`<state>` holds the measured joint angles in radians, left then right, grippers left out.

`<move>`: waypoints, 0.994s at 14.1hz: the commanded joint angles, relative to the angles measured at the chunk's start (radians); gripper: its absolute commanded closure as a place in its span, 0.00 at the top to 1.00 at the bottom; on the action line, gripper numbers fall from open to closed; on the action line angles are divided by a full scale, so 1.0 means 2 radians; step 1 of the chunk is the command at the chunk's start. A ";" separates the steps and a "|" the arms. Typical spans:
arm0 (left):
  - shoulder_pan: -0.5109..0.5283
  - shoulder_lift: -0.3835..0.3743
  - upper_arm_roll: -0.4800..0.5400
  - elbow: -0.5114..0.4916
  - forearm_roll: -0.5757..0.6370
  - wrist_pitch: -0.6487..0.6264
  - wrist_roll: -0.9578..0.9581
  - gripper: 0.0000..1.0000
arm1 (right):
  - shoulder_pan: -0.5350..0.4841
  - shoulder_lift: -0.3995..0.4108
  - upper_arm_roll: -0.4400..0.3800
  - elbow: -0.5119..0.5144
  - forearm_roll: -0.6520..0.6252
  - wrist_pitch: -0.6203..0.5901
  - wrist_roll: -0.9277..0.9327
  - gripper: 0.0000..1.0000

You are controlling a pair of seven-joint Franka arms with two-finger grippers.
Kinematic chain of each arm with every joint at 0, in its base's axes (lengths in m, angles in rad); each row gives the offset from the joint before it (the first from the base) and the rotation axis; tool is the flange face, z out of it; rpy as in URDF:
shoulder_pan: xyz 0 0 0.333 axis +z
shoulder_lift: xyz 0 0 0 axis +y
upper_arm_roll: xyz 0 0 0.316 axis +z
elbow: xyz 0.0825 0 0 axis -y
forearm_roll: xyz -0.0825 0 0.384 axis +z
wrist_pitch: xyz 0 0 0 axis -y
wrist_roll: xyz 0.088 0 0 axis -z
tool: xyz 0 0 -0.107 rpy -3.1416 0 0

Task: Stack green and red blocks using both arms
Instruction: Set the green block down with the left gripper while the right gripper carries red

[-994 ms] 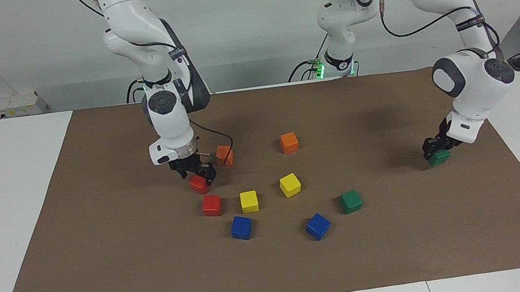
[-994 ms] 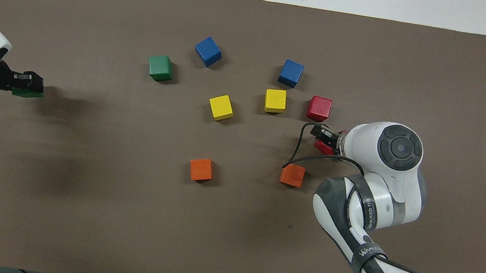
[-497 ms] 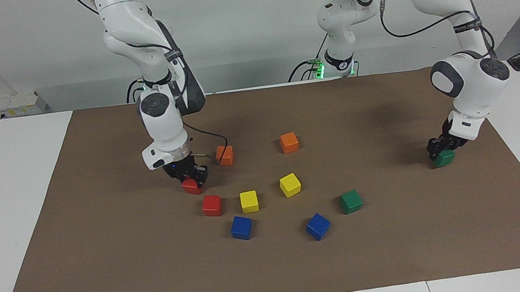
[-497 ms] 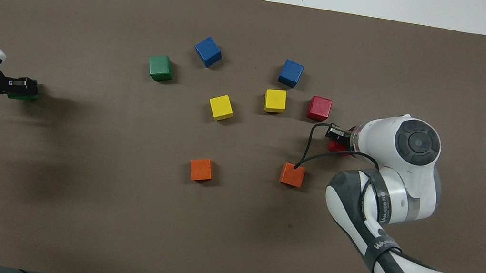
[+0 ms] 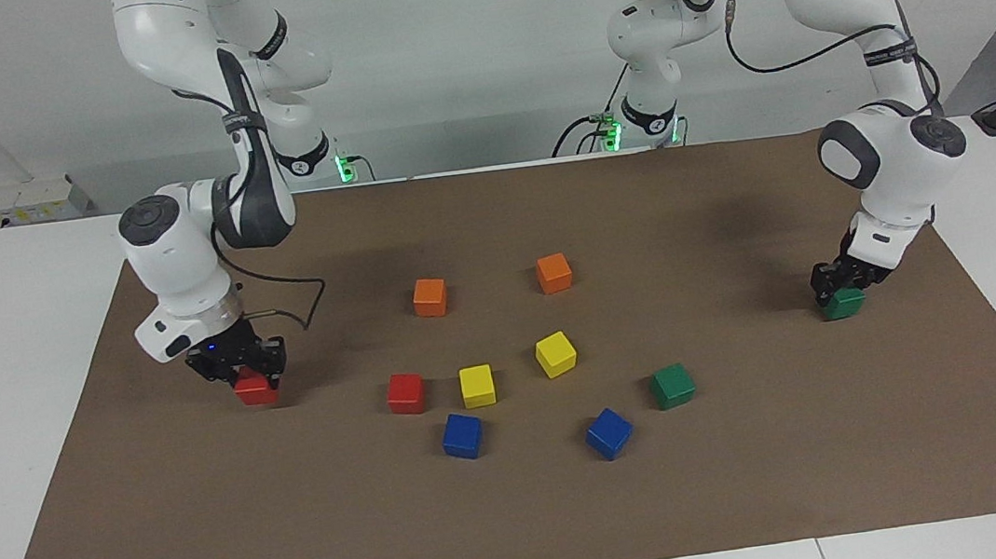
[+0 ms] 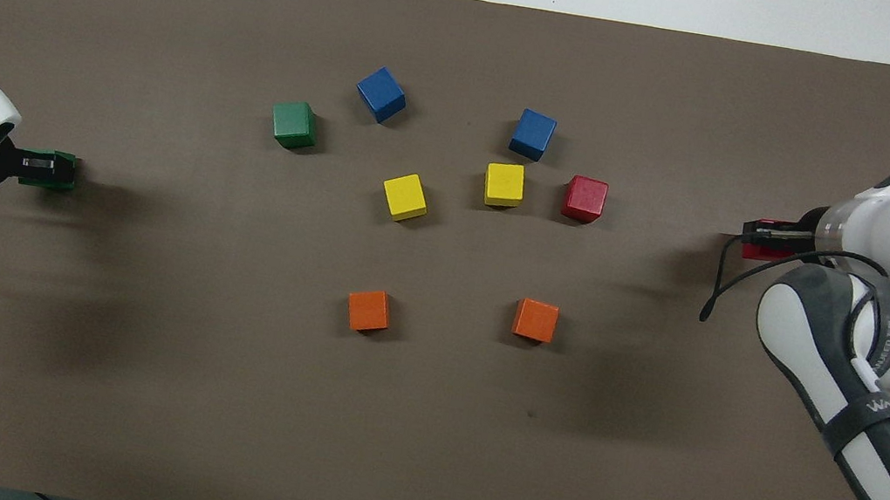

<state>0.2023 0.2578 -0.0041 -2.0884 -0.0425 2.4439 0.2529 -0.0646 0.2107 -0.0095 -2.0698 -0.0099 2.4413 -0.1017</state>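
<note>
Overhead view shows me both grippers clamping cubes, right gripper (image 5: 238,365) on a red block (image 5: 255,389), left gripper (image 5: 840,280) on a green block (image 5: 843,303), with loose cubes (image 6: 505,185) clustered between them.

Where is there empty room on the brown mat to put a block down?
The brown mat is bare along its edge farthest from the robots, past the two blue blocks. It is also bare between the right gripper, holding a red block, and the loose red block. The middle cluster of blocks is crowded.
</note>
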 commanded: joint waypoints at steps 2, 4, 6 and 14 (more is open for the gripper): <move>0.005 -0.003 -0.003 -0.012 0.002 0.011 0.014 0.00 | -0.034 0.006 0.007 -0.011 0.000 0.013 -0.072 0.03; 0.005 -0.002 -0.003 -0.012 0.002 0.011 0.015 0.10 | -0.044 0.010 0.007 -0.020 0.000 0.026 -0.084 0.03; 0.006 -0.002 -0.003 -0.012 0.002 0.012 0.015 1.00 | -0.046 0.013 0.007 -0.021 0.002 0.025 -0.084 0.03; 0.003 0.008 -0.003 0.060 0.003 -0.060 0.012 1.00 | -0.046 0.014 0.008 -0.032 0.026 0.022 -0.086 0.03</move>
<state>0.2024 0.2607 -0.0045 -2.0601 -0.0425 2.4216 0.2684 -0.1397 0.2458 -0.0084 -2.1178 0.0191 2.4706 -0.2468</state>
